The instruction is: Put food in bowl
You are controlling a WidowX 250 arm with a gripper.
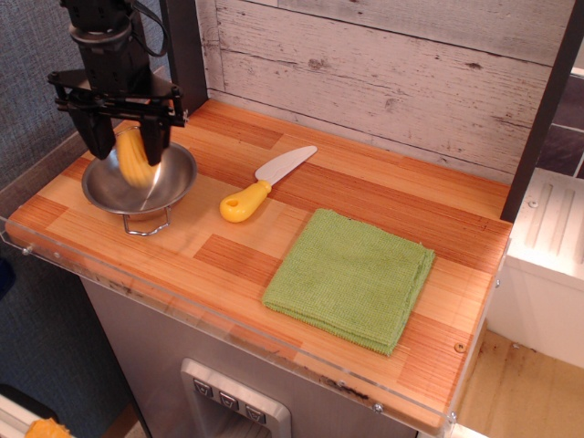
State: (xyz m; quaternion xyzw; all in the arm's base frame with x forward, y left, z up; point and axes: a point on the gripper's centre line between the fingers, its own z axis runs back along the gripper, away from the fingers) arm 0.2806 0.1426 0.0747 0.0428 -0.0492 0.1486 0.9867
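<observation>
The yellow corn piece (135, 162) is blurred and is dropping into the shiny steel bowl (182, 179) at the back left of the wooden counter. My black gripper (123, 151) hangs straight over the bowl with its fingers (153, 141) spread on either side of the corn. There is a gap between the left finger and the corn, so the gripper looks open. The gripper hides the bowl's far rim and rear handle.
A yellow-handled toy knife (260, 187) with a white blade lies right of the bowl. A folded green cloth (351, 278) lies at the front right. A plank wall runs behind the counter, and a dark post (182, 46) stands just behind the gripper.
</observation>
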